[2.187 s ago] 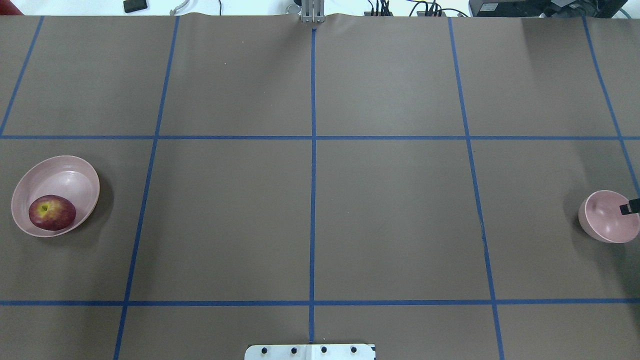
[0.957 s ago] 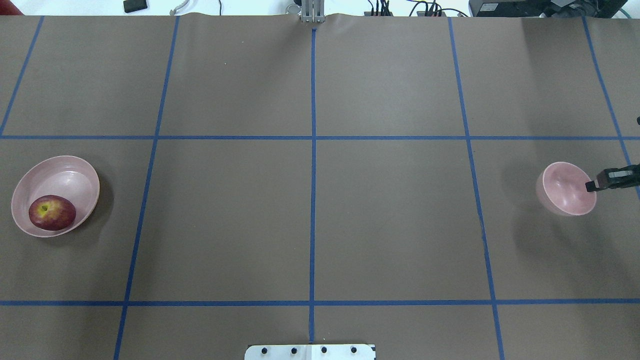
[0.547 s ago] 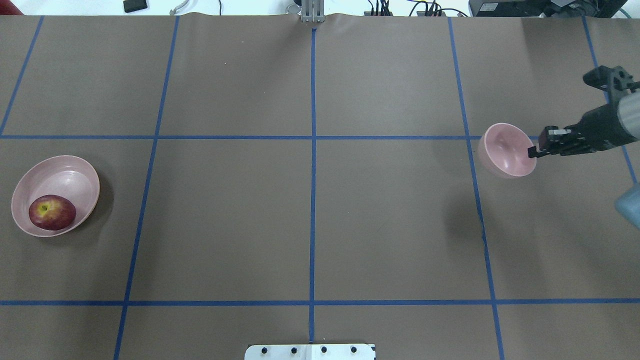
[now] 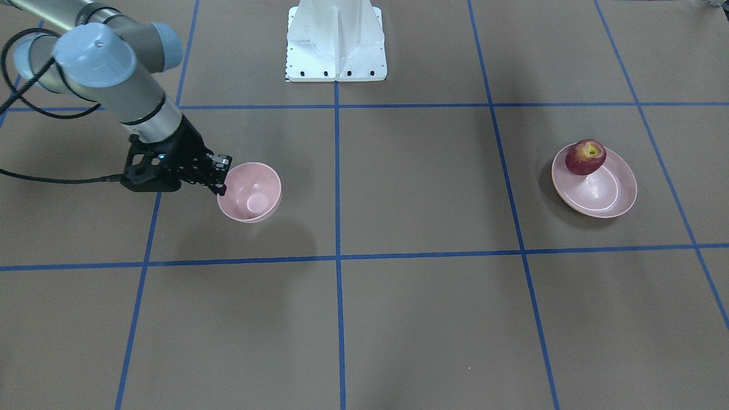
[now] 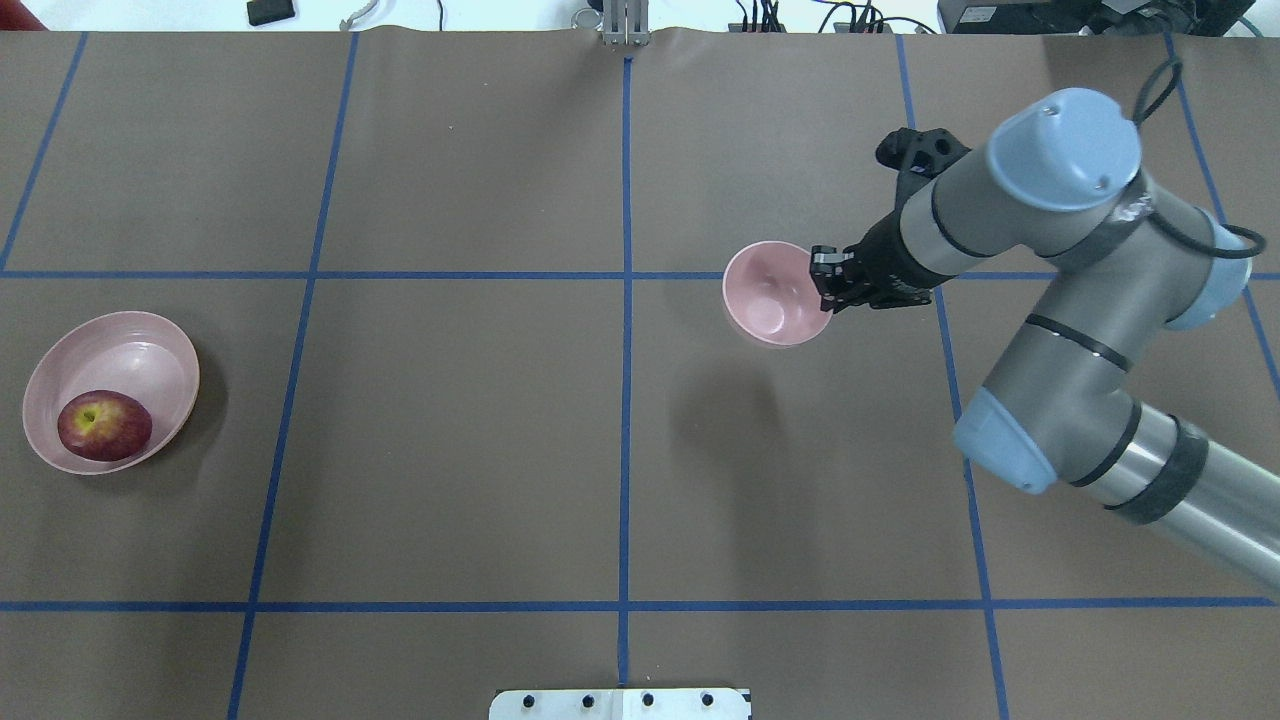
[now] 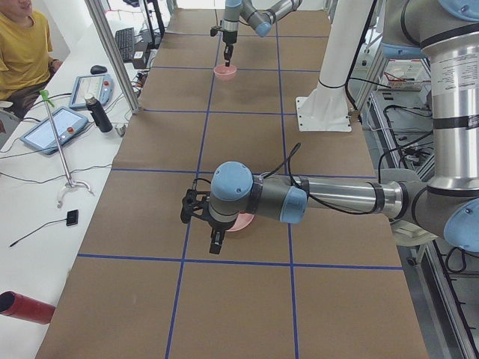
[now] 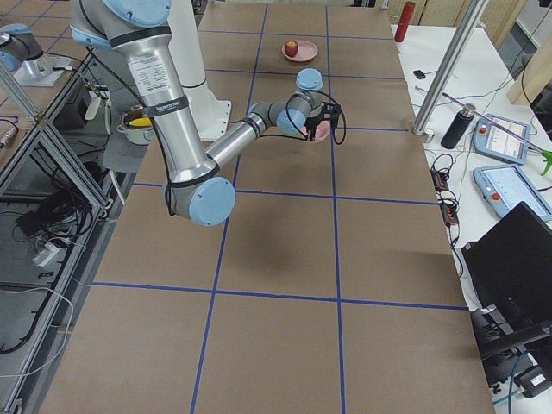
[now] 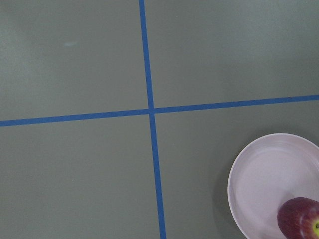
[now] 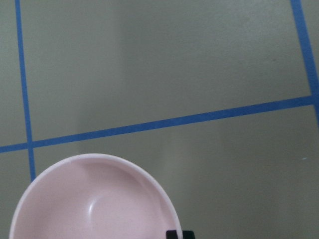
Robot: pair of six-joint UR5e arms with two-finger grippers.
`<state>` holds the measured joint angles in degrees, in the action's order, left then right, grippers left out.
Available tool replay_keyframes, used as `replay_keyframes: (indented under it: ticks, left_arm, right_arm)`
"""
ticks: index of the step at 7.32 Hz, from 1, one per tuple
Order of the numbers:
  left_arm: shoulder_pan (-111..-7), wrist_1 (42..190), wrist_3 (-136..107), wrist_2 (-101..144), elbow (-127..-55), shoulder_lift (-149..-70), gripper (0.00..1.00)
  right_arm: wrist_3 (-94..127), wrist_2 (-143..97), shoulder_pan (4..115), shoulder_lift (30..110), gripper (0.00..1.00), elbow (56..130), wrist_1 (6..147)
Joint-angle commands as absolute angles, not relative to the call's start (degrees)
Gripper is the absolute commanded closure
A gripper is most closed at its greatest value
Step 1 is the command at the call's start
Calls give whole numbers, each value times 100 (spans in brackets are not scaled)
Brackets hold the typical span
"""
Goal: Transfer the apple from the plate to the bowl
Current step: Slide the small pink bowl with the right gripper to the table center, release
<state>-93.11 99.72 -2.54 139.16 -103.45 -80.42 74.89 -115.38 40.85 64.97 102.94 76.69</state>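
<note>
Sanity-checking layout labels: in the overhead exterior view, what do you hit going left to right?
plate, with the apple lying in it → bowl → right gripper, jaws closed on the bowl's rim.

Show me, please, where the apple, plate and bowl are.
apple [image 5: 104, 425], overhead view, middle of its skin
plate [image 5: 140, 362], overhead view, bare inner base
bowl [image 5: 770, 300], overhead view, inner bottom
</note>
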Motion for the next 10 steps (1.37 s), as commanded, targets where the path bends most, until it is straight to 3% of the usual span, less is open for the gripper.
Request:
replay_keyframes:
  ticks: [1, 3, 8, 9, 10]
  left_arm:
    - [-9308, 9967, -255, 13913, -10345, -8051, 2]
    - [-9308, 9958, -255, 13913, -10345, -8051, 2]
    - [-9299, 9958, -246, 13922, -10257, -8059, 2]
    - [-9299, 9958, -246, 13922, -10257, -8060, 2]
    - [-9299, 9967, -255, 13922, -10257, -8060, 2]
  right_arm:
    - [8084, -10481, 3168, 5908, 100, 10187, 8243]
    - [8348, -10135, 2832, 5180, 100, 9732, 8718]
    - [8367, -9976, 2619, 5150, 100, 9528, 8501]
    - [8402, -9976, 2610, 5168, 78, 9414, 8203]
    - [8411, -9967, 2602, 5168, 31, 9387, 8113]
